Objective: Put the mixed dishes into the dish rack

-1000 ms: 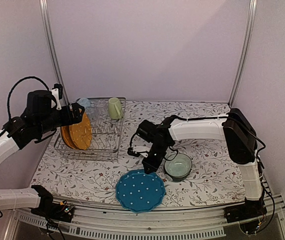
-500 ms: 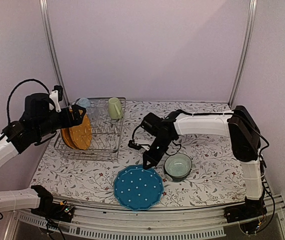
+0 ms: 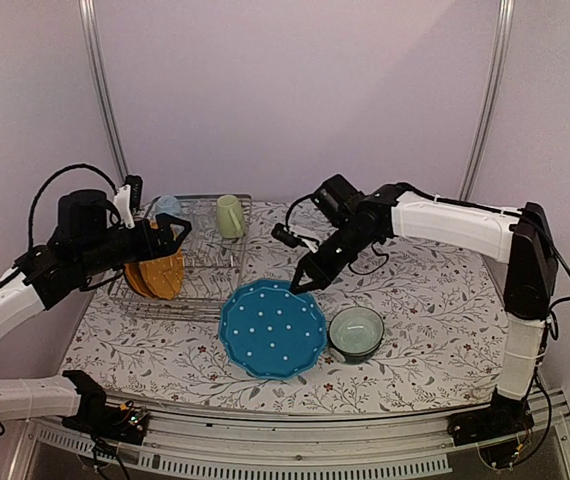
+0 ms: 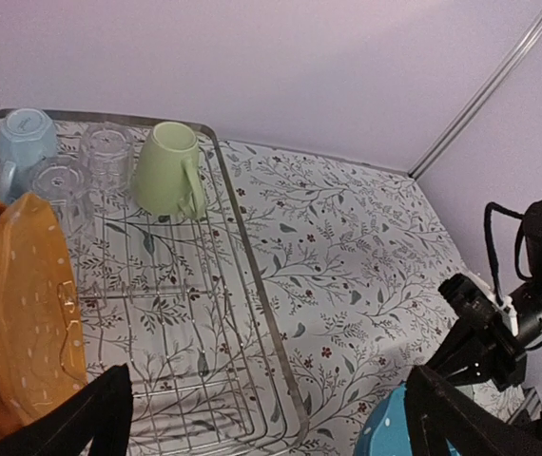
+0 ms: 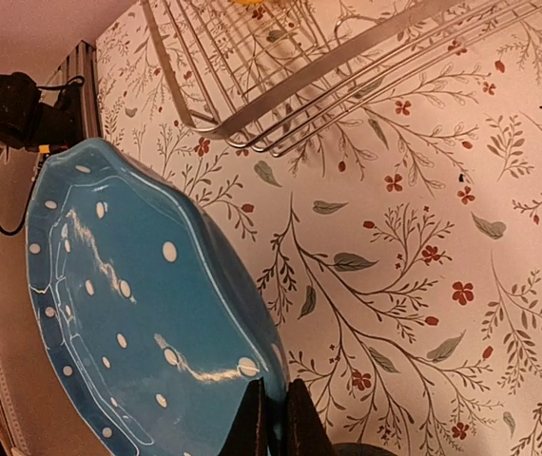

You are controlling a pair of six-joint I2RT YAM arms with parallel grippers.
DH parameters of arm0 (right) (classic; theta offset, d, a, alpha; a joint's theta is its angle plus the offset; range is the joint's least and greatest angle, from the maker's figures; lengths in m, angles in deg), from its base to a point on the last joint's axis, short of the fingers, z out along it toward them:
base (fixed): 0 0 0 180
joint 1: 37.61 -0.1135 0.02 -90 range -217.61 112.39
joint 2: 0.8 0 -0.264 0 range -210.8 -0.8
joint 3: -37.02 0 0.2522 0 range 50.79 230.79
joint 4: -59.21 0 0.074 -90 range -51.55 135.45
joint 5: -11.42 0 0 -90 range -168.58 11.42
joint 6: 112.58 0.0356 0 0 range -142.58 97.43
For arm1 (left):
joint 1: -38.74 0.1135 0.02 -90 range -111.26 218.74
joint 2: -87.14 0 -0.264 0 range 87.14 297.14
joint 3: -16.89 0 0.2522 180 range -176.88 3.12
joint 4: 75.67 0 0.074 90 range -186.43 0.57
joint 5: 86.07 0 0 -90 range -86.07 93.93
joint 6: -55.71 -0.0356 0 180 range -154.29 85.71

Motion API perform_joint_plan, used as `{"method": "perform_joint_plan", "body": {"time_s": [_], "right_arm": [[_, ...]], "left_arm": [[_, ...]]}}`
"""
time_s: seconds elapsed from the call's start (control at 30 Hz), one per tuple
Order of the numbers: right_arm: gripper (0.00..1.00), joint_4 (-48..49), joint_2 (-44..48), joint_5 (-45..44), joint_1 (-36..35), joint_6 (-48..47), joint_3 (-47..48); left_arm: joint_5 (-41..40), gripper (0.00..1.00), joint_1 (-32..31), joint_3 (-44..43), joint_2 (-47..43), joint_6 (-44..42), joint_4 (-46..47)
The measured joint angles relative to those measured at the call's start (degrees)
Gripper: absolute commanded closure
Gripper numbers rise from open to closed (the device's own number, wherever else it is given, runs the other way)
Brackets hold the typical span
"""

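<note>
Holding the blue dotted plate by its rim

Your right gripper point(image 3: 303, 283) is pinched onto the scalloped edge of the glossy blue dotted plate point(image 3: 271, 328), which hangs tilted above the floral tablecloth point(image 3: 415, 300), just beside the teal bowl point(image 3: 355, 333). Your left gripper point(image 3: 175, 238) hovers over the silver wire dish rack point(image 4: 271, 332), fingers spread wide and touching nothing. In the rack, the yellow dotted plate point(image 4: 29, 313) stands on edge at its left side; the pale green mug point(image 4: 166, 171), light blue mug point(image 4: 22, 142) and clear glass point(image 4: 62, 185) sit at the far end.
</note>
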Motion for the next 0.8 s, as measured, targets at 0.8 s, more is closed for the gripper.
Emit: {"method": "perform_joint_plan", "body": {"time_s": [0.8], "right_arm": [[1.0, 9.1, 12.7, -1.7, 10.6, 12.7, -6.5]], "left_arm": [[9.8, 0.15, -16.2, 4.6, 18.4, 15.9, 25.0]]}}
